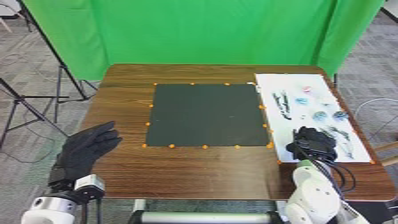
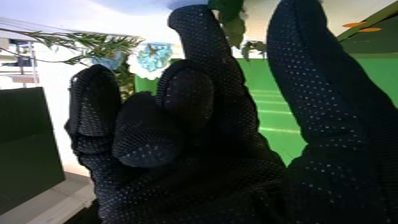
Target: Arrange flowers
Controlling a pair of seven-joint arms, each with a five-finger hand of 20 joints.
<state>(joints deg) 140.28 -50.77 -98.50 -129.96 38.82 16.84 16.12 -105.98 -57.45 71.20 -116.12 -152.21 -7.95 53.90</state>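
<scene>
Right wrist view, blue flwr point(image 2: 152, 56), pt. behind hand point(image 2: 200, 175)

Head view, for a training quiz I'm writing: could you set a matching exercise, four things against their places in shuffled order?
1. dark mat
2. left robot hand
3. green cloth
4. flowers

a. behind the table
b. on the white sheet
c. at the table's left edge
d. mid-table

Pairs: 1-d, 2-c, 3-a, 4-b
</scene>
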